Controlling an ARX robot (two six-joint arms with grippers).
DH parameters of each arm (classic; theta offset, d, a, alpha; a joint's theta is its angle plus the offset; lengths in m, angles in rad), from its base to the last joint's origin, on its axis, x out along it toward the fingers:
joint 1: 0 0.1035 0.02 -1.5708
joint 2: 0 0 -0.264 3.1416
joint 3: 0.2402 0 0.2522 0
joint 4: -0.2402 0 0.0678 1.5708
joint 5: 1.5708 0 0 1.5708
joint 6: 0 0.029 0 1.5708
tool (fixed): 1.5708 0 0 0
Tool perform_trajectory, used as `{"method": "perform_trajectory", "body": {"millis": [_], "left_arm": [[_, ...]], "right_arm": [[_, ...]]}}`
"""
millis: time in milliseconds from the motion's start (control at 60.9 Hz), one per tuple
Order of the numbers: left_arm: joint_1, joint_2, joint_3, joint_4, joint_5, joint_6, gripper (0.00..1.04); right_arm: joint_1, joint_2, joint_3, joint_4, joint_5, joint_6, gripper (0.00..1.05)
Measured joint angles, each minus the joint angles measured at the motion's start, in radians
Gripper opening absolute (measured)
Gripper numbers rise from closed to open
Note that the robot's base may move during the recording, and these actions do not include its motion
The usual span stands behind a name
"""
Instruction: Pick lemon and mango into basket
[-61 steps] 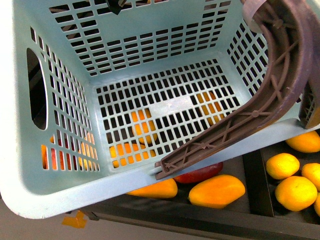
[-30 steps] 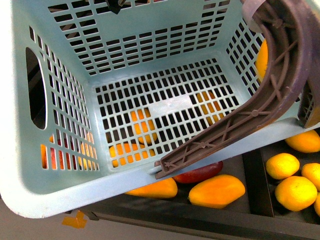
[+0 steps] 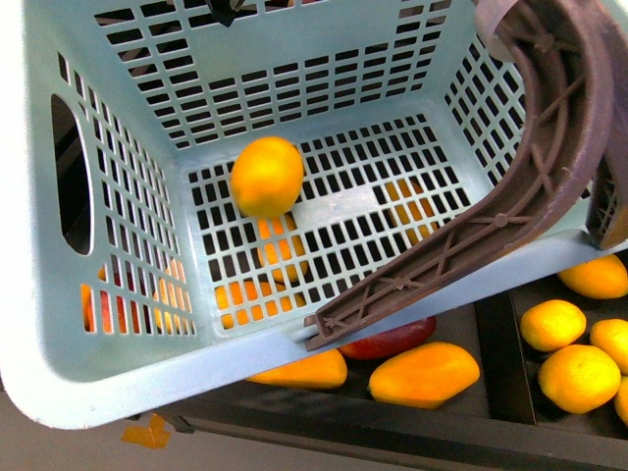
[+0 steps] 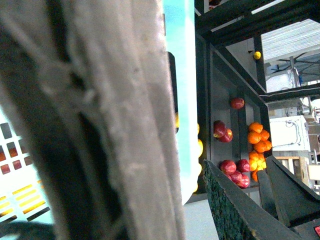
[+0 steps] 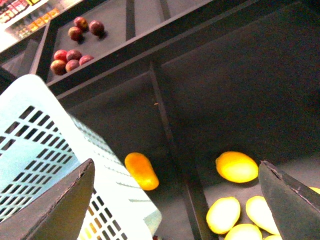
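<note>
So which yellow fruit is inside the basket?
The lemon, resting on the basket floor by its far wall. The other yellow fruits lie outside, on the dark shelf.

You face dark display shelving (image 5: 225,75) split by black dividers (image 5: 169,135); grey floor (image 3: 59,446) lies below, and a bright corrugated panel (image 4: 290,42) shows beyond.

Dark shelf (image 3: 496,339), red mango (image 3: 392,341), orange mangoes (image 3: 424,375), lemons (image 3: 579,378)

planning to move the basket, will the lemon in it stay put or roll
The lemon will probably roll: it looks smooth, oval and loose on the basket floor, nothing bracing it. The floor slots might catch it slightly. It looks firm, so likely not fragile.
</note>
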State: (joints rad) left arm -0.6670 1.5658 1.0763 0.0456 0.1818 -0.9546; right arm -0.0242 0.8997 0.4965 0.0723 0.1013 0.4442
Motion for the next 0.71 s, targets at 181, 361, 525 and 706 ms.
{"method": "perform_trajectory", "body": {"millis": [181,361,525,706], "left_arm": [[-0.001,0.000,0.000,0.000,0.002,-0.003,0.28],[0.000,0.000,0.000,0.000,-0.005,0.000,0.28],[0.000,0.000,0.000,0.000,0.002,-0.001,0.28],[0.000,0.000,0.000,0.000,0.001,0.000,0.28]], "right_arm": [[0.024,-0.055,-0.211,0.464,-0.105,-0.325,0.66],[0.023,-0.131,-0.294,0.485,-0.102,-0.412,0.36],[0.023,-0.203,-0.349,0.471,-0.101,-0.427,0.09],[0.023,-0.291,-0.400,0.430,-0.101,-0.438,0.02]]}}
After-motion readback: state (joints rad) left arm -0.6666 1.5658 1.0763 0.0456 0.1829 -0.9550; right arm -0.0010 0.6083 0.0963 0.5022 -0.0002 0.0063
